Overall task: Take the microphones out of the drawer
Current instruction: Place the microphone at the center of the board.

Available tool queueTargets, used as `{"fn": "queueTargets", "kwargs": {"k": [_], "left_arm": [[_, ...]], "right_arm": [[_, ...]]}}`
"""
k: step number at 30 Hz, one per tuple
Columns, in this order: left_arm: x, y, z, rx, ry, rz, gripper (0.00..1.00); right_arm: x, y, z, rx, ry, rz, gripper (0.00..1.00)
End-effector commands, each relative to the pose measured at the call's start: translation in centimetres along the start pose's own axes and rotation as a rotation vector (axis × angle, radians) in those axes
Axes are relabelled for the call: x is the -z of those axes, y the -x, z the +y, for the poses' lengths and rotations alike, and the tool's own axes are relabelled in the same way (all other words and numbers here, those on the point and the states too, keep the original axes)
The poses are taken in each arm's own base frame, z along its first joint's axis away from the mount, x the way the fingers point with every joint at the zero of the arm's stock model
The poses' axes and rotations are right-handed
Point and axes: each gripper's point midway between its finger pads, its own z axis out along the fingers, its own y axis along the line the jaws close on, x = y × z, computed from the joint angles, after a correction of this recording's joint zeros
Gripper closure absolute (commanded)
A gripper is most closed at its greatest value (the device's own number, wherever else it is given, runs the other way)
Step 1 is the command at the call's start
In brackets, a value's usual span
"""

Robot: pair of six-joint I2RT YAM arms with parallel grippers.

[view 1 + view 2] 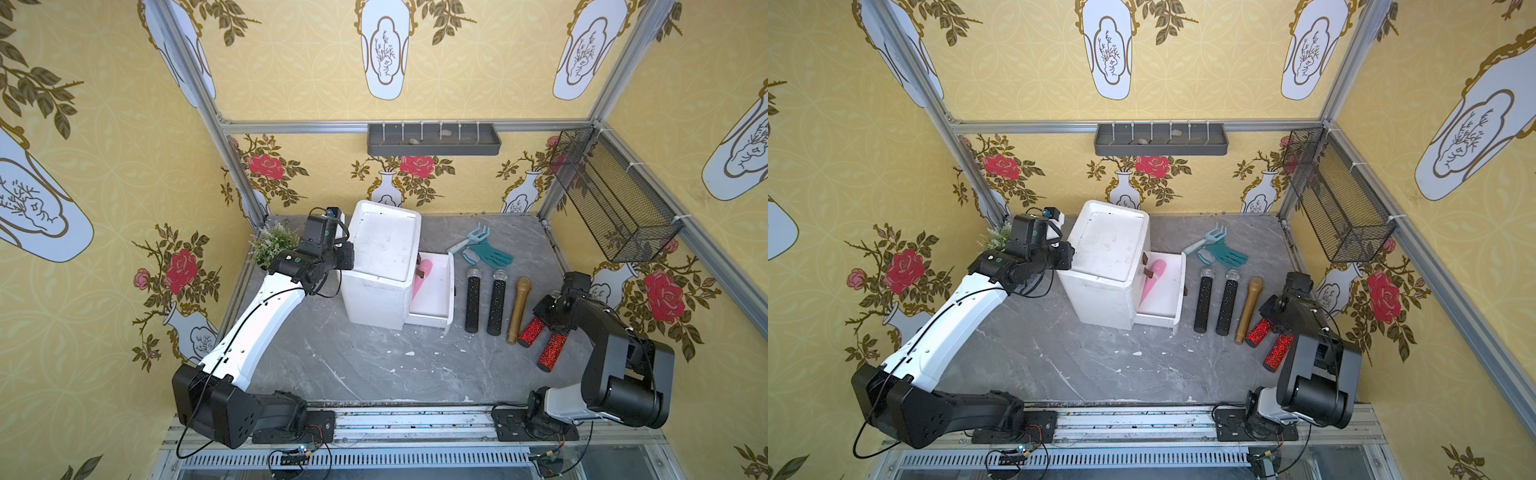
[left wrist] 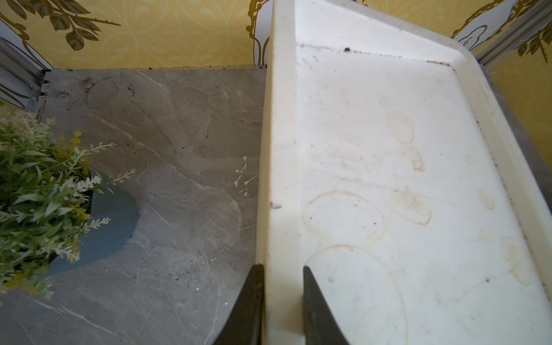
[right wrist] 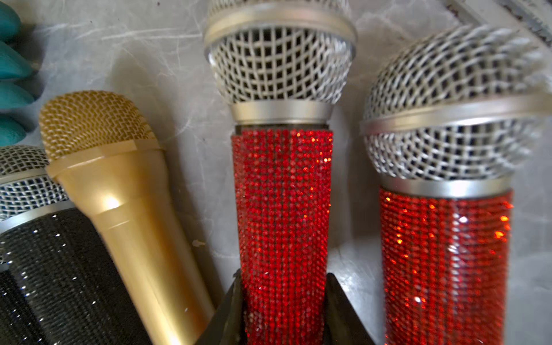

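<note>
1. Views from the wrists give us what the top views hide. In the left wrist view the left pincer [image 2: 282, 267] is pressed together on the raised rim of the white cabinet [image 2: 388, 179], one finger on each side.
2. In the right wrist view we see the right pincer [image 3: 283, 273] pinching the handle of a red microphone [image 3: 283, 194] that lies on the table [image 3: 185, 89]. A gold microphone [image 3: 125, 194] is on one side and a second red microphone [image 3: 445, 254] on the other.
3. In both top views the right arm's wrist covers those fingertips, and we see only the lower ends of the two red handles.
4. Only the top views show us the drawer [image 1: 450, 291] standing open at the cabinet's side, with the pink microphone [image 1: 1152, 282] lying inside it.
5. We find the pink microphone well apart from the right pincer. A black microphone [image 1: 473, 301], a second black microphone [image 1: 496, 303] and the gold one lie between them.
6. The left pincer grips the cabinet on the side away from the drawer, so the cabinet's top lies between it and the pink microphone.
</note>
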Motion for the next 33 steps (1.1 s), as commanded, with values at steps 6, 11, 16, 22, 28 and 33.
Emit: {"fn": "queueTargets", "kwargs": {"k": [6, 11, 16, 22, 28, 33], "left_arm": [[-0.7, -3.0, -0.4, 0.016, -0.032, 0.117, 1.0], [-0.6, -3.0, -0.4, 0.012, -0.031, 0.116, 1.0], [-0.6, -3.1, -0.3, 0.01, -0.027, 0.117, 1.0], [-0.6, -3.1, -0.3, 0.012, -0.028, 0.115, 1.0], [-0.6, -2.9, -0.4, 0.012, -0.031, 0.113, 1.0], [-0.6, -3.0, -0.4, 0.014, -0.031, 0.113, 1.0]], "right_arm": [[-0.4, 0.5, 0.8, 0.004, 0.025, -0.015, 0.46], [-0.1, 0.8, 1.3, 0.003, 0.024, -0.025, 0.39], [1.6, 2.1, 2.4, 0.018, 0.02, -0.062, 0.38], [5.2, 4.2, 4.8, 0.019, 0.08, -0.123, 0.36], [8.6, 4.1, 11.1, 0.091, 0.224, -0.148, 0.35], [10.6, 1.9, 17.5, 0.147, 0.397, -0.115, 0.35]]}}
